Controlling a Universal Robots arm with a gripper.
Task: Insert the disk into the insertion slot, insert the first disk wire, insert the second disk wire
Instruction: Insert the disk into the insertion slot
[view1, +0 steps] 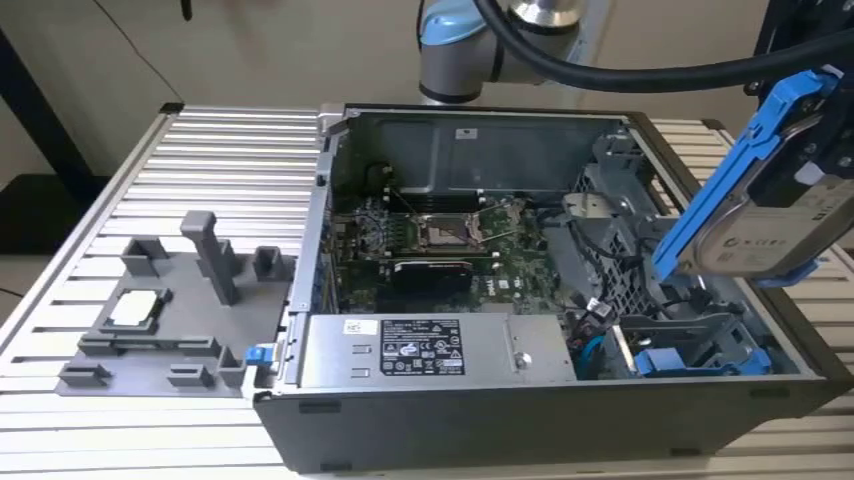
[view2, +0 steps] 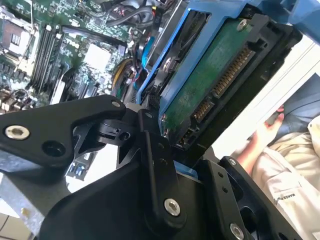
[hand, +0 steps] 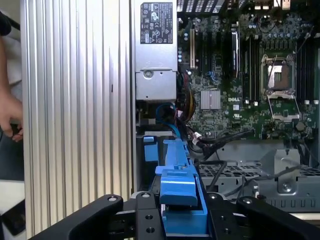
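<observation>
The gripper (hand: 181, 212) was closed on the disk (view1: 781, 220), clamped against either side of its blue carrier frame, as both wrist views showed. The disk hung tilted and clear of contact above the corner of the open case (view1: 441, 425) at the exterior view's right, over the drive cage (view1: 694, 330). A second blue carrier (view1: 661, 360) sat low in that cage. The connectors (view2: 225, 80) on the disk's edge were bare, with no wire attached. A blue wire (hand: 173, 127) lay loose beside the power supply (view1: 414, 350). Judgement: the disk was in hand at the case but not yet inserted; slot and both wires remained outstanding.
</observation>
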